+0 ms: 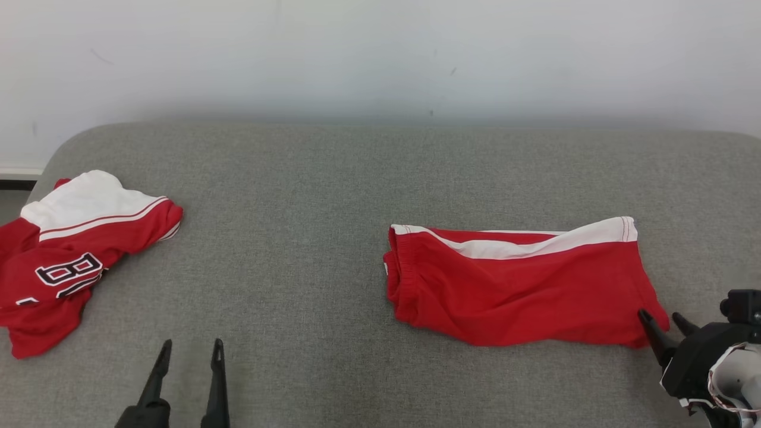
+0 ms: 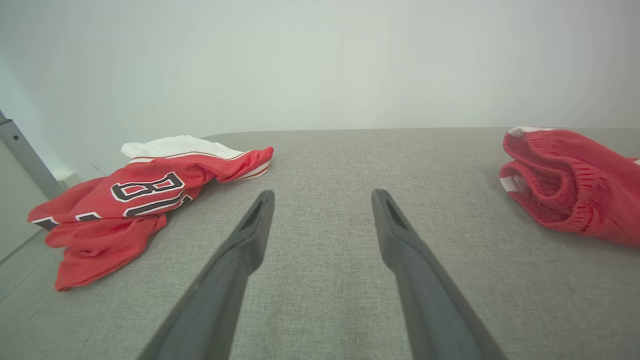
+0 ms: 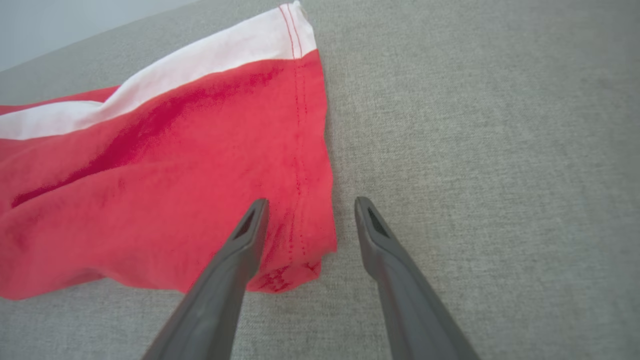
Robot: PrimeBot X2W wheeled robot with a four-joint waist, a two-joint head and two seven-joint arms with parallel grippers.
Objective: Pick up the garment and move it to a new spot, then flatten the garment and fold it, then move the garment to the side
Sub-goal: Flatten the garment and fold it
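The garment, a pair of red shorts (image 1: pixel 523 285) with a white side stripe, lies folded and fairly flat at the right of the grey padded surface (image 1: pixel 297 196). My right gripper (image 1: pixel 660 315) is open at the shorts' near right corner. In the right wrist view its fingers straddle the hemmed corner of the shorts (image 3: pixel 150 190), with the right gripper (image 3: pixel 311 202) holding nothing. My left gripper (image 1: pixel 192 343) stands open over bare fabric near the front edge. In the left wrist view the left gripper (image 2: pixel 324 192) is empty, and the shorts' elastic waistband (image 2: pixel 575 185) shows at the right.
A crumpled red and white jersey (image 1: pixel 77 255) with a black number lies at the surface's left edge, also seen as the jersey (image 2: pixel 140 200) from the left wrist. A pale wall (image 1: pixel 380 59) rises behind the surface. Bare grey fabric lies between the two garments.
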